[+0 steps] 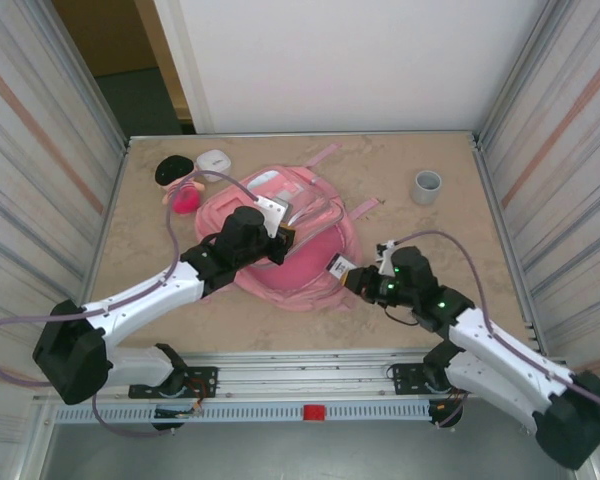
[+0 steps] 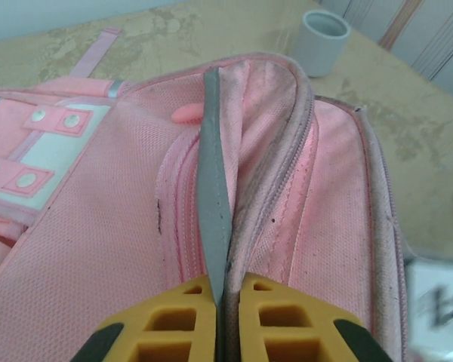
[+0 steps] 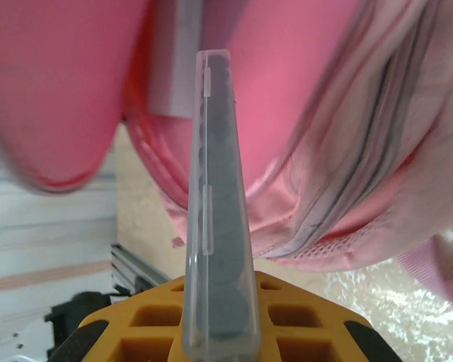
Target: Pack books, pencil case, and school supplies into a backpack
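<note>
The backpack (image 2: 83, 249) was pink woven cloth, matt and finely textured, with smoother white patches. A thin grey strip (image 2: 213, 188) at its zip looked matt and stiff. The stick (image 3: 215, 188) was clear, glossy plastic. The cup (image 2: 322, 39) was smooth grey plastic. The table (image 1: 450, 240) had a matt, mottled beige top. The left gripper (image 2: 220, 290) and right gripper (image 3: 215, 298) had yellow moulded plastic fingers.

Grey cup (image 1: 427, 186) upright, far right of table (image 1: 400, 160). White box (image 1: 212, 159) beside black-haired pink doll (image 1: 185, 198), far left.
</note>
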### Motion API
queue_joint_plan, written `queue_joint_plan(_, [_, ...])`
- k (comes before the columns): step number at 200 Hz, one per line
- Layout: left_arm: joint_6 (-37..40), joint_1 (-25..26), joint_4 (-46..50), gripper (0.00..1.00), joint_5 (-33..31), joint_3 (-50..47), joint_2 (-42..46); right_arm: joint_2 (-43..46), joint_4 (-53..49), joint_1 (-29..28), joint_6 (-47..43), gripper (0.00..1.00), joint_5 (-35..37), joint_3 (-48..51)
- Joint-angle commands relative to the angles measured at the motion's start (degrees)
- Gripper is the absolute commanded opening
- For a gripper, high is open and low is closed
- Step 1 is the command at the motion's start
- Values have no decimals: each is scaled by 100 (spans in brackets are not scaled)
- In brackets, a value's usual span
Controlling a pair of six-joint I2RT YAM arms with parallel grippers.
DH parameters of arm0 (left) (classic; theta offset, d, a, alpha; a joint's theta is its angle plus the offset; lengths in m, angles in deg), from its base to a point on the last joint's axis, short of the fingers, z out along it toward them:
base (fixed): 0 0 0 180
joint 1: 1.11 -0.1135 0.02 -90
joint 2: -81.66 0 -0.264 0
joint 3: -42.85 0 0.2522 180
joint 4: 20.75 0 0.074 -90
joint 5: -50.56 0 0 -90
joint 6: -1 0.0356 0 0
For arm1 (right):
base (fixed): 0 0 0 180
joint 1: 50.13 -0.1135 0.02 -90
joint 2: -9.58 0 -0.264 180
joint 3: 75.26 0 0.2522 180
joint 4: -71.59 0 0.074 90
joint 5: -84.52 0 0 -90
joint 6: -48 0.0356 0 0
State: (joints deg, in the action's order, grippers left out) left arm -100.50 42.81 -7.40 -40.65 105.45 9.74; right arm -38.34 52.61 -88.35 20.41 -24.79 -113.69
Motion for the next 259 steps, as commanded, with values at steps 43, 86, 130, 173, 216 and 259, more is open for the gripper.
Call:
queue_joint_plan(43, [-764,2,-792,0,421,301,338,-2615,3641,-609,1250,13,860,-513])
queue_joint_plan(86, [-814,16,-697,0,400,337,443,-4641,4942,-683,1975,13,1329,-1502])
queue_joint_plan(130, [-765,5,-592,0,276,341,536,-5636,5200,-683,2354,20,1994,-1922])
queue_joint_plan(173, [-797,5,-616,0,278,328,450,-5371,4393,-657,2180,41,2101,-1916])
queue_joint_plan(216, [-625,2,-442,0,-63,310,371,-4550,3918,-745,1984,52,2066,-1283])
queue_joint_plan(259, [-418,-35,-329,0,-379,177,372,-3589,2813,-795,1457,58,1654,-983])
